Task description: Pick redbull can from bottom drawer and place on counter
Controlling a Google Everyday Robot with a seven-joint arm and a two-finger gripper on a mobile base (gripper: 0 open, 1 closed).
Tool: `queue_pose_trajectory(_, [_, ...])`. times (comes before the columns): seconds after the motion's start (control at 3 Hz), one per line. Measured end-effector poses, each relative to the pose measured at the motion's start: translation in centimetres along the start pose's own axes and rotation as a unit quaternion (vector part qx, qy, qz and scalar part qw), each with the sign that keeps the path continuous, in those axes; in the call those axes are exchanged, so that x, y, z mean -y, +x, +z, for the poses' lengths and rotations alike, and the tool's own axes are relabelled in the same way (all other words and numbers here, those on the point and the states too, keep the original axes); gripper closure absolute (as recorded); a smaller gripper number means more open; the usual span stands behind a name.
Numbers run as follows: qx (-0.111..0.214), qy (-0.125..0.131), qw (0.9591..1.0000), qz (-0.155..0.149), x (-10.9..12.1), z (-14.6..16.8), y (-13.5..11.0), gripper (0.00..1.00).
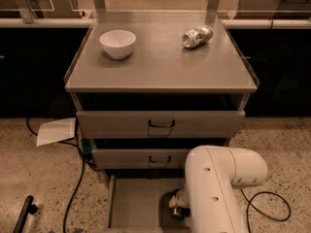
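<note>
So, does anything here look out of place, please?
A pale can lies on its side on the counter, and a paper sheet lies on the floor. The gripper is inside the bottom drawer.

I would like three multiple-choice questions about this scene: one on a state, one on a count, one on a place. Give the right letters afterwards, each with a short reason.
1. The pale silver can on the counter is: A. lying on its side; B. upright; C. stacked on another can.
2. How many drawer fronts with black handles are there? A. one; B. two; C. four.
3. The gripper is: A. above the counter; B. holding the pale silver can; C. down in the bottom drawer.

Answers: 1 A, its length runs along the surface. 2 B, one sits under the other. 3 C, the arm reaches down into the open tray.
</note>
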State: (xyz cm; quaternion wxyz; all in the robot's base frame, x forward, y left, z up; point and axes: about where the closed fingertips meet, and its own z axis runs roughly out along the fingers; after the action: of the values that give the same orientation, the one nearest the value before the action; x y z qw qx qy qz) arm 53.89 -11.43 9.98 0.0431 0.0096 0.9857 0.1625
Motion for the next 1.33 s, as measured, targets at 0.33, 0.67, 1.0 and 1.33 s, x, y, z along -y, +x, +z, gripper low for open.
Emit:
queue_pose_trajectory(0.33, [0.0,0.0,1.0,0.0,0.0,0.0,0.0,0.75])
queue_pose_trajectory(0.67, [0.0,0.0,1.0,0.0,0.0,0.0,0.0,0.97])
queue_pose_trajectory(1.0, [0.0,0.0,1.0,0.0,-0.01,-0.03,0.0,1.0])
queue_pose_trajectory(1.33, [0.0,0.0,1.0,0.0,-0.25,-0.72,-0.04,1.0])
